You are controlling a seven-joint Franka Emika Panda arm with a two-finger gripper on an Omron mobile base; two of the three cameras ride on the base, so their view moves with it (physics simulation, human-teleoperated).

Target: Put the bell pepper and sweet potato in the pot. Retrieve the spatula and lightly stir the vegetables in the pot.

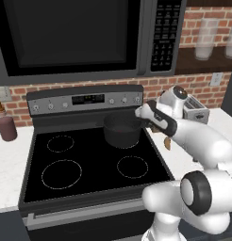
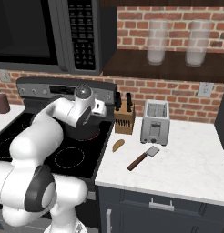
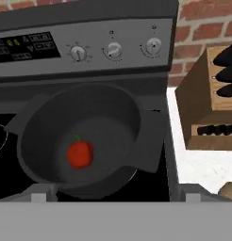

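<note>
The bell pepper [image 3: 80, 154] is lying inside the pot [image 3: 37, 136] on the stove's far right burner, the hand [image 1: 142, 113] hanging above, fingers apart, evidently having dropped it.

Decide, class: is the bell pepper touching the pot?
Touching. In the hand view the bell pepper lies on the floor of the pot, clear of its wall.
</note>
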